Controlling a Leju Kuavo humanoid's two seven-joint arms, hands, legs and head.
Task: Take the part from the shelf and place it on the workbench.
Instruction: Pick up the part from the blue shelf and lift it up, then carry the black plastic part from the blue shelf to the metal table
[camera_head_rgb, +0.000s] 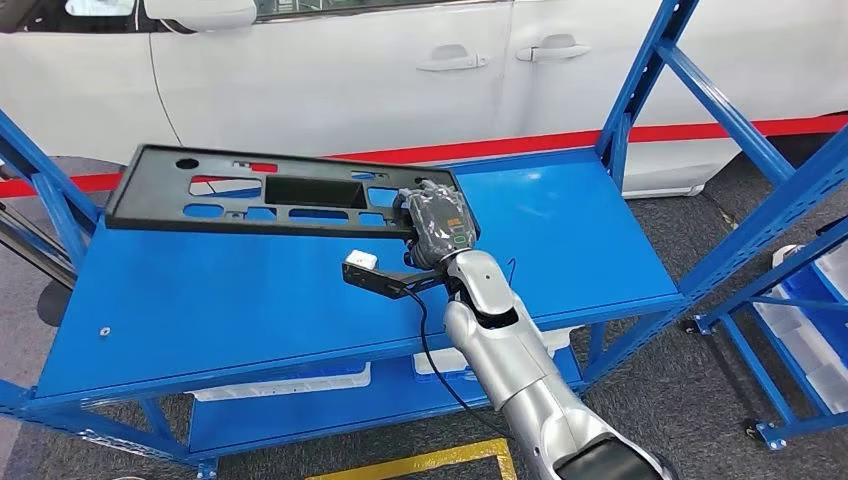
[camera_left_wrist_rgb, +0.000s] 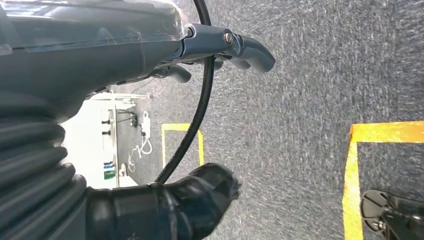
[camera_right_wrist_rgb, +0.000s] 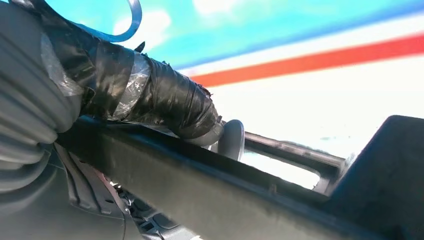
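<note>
The right robot hand (camera_head_rgb: 437, 226) grips the near right end of the black plastic part (camera_head_rgb: 270, 190), a long flat panel with cut-out openings, held up above the blue shelf (camera_head_rgb: 560, 230). It looks light and stiff, yet long enough to swing; a rim hold seems best. The left robot hand (camera_left_wrist_rgb: 165, 125) hangs over grey floor, fingers loosely apart, holding nothing.

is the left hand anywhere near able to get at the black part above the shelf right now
Probably not: the left hand hangs over grey carpet floor, off the shelf. The right hand already grips the black part.
</note>
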